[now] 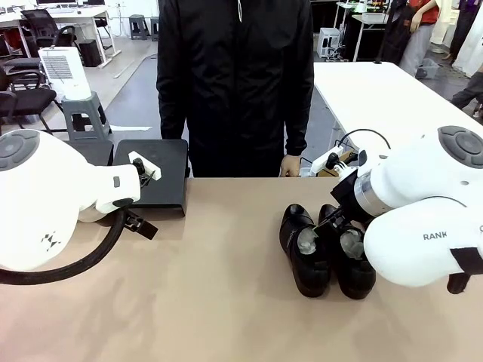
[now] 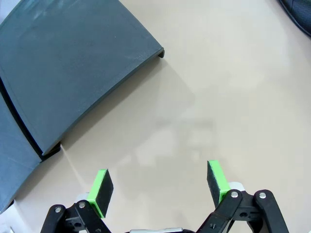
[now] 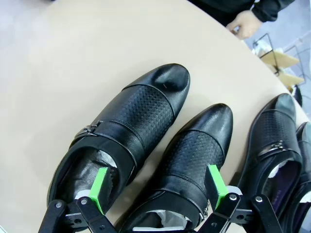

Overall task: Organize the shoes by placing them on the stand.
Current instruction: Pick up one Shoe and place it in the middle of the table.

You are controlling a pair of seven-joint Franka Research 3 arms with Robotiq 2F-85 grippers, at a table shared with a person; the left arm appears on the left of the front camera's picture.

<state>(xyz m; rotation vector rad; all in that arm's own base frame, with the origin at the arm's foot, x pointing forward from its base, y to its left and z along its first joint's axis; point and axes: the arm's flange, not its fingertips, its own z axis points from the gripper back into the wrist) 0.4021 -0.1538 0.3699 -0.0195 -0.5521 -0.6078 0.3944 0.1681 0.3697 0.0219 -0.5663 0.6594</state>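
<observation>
Shoes point(image 1: 328, 253): front view two, right of stand point(image 1: 151, 170); right wrist view four. Left gripper point(image 2: 158, 183), right gripper point(image 3: 158, 185): jaws wide, nothing gripped.

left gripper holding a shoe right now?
No: the left gripper stands open and empty, over bare table beside the stand.

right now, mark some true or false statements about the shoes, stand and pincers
The shoes lie on the table, off the stand. True.
The left pincer is shut on a shoe. False: it is open over bare table beside the stand.
The right pincer is open above the shoes. True.
The person holds a shoe. False: the hand in view hangs at the far edge, holding nothing.
</observation>
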